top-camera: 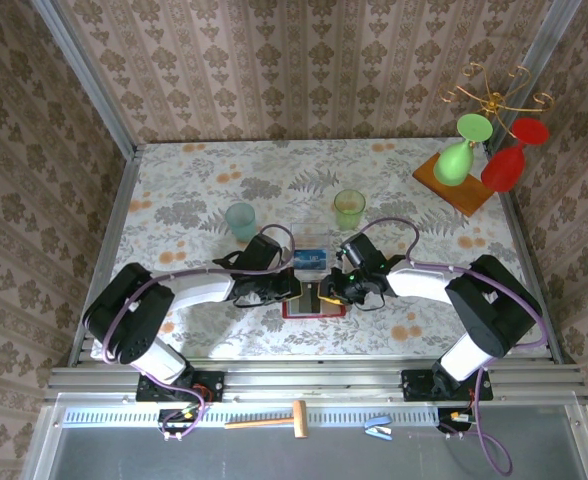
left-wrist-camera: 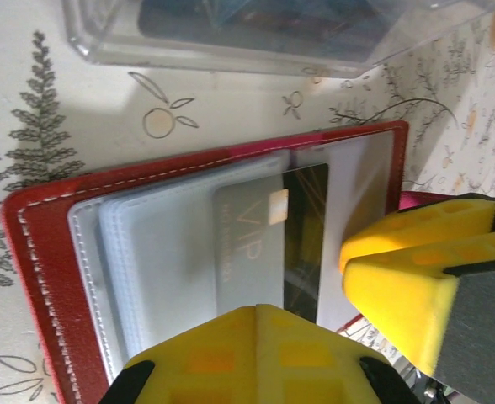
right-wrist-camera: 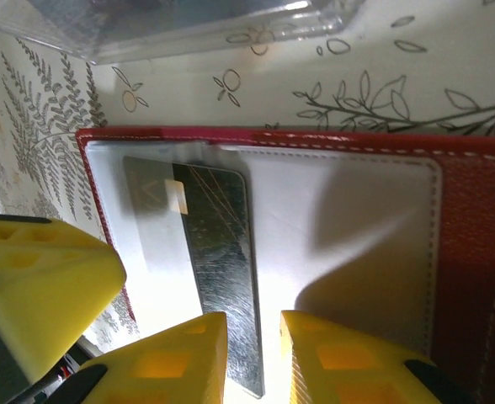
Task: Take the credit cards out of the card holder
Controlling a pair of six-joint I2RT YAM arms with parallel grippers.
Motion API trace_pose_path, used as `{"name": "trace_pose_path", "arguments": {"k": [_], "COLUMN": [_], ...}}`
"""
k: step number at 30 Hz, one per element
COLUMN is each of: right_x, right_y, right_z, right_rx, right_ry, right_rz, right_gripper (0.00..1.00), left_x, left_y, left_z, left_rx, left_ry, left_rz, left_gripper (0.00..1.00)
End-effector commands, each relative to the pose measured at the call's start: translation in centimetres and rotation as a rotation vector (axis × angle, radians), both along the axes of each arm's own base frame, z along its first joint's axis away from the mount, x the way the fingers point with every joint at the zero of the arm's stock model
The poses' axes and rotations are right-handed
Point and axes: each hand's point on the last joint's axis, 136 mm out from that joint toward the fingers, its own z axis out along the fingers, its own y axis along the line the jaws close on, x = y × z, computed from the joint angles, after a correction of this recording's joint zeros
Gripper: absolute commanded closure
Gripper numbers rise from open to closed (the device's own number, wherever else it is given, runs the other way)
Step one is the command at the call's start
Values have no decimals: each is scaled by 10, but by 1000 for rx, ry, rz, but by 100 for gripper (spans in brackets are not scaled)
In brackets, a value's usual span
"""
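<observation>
The red wallet lies open on the flowery counter, with papered walls around. Its card is partly hidden under the left tool, which is squeezed together. The right tool stands slightly apart.

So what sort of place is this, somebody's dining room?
Probably not: it looks like a small robot test booth. Wallpapered panels in metal framing box in a floral table, a left arm and right arm are bolted at its near edge, and a green cup stands as a prop.

Bright light, hard glare, blurred near foreground
</observation>
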Motion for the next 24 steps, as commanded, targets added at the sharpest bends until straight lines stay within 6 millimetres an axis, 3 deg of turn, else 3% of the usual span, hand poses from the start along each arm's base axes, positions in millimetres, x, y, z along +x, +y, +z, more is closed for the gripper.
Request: {"name": "trace_pose_path", "arguments": {"k": [1,24], "right_x": [2,0], "right_y": [3,9], "right_z": [6,-9], "right_rx": [49,85], "right_ry": [-7,39], "right_rz": [-8,-6], "right_gripper": [75,75], "left_x": [-2,-6], "left_y": [3,9], "left_z": [-4,-19], "left_rx": [42,88], "left_ry": [-10,18], "left_rz": [-29,-37], "left_gripper": [95,96]}}
